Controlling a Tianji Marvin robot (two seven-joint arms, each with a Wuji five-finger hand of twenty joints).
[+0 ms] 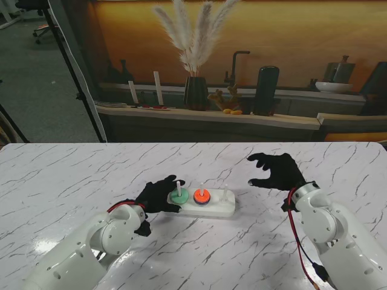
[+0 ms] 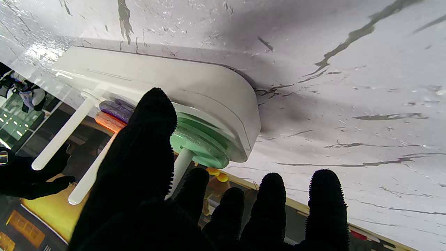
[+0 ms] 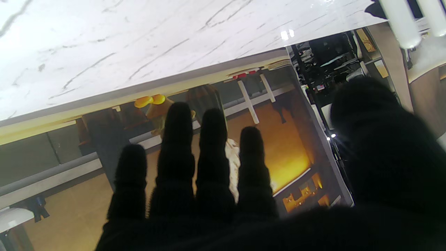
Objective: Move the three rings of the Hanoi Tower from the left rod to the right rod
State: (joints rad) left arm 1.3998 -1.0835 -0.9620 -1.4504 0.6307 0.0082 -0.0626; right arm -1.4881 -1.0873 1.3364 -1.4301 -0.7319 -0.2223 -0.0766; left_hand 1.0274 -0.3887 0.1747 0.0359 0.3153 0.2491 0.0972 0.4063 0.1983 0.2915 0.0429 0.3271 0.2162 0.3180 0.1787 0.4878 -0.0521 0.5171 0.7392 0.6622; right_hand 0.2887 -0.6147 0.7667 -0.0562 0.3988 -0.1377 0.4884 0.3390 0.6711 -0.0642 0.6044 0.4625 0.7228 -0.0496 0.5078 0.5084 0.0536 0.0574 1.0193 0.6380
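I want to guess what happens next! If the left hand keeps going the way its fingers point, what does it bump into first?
Probably the green ring on the left rod: the left hand reaches right up to it, thumb beside its edge. Contact is unclear.

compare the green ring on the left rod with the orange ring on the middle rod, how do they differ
The green ring is wider than the orange ring. The green ring sits directly on the white base, while the orange ring rests on a purple ring. The left hand is at the green ring; nothing is near the orange one. Both lie flat, threaded on upright white rods.
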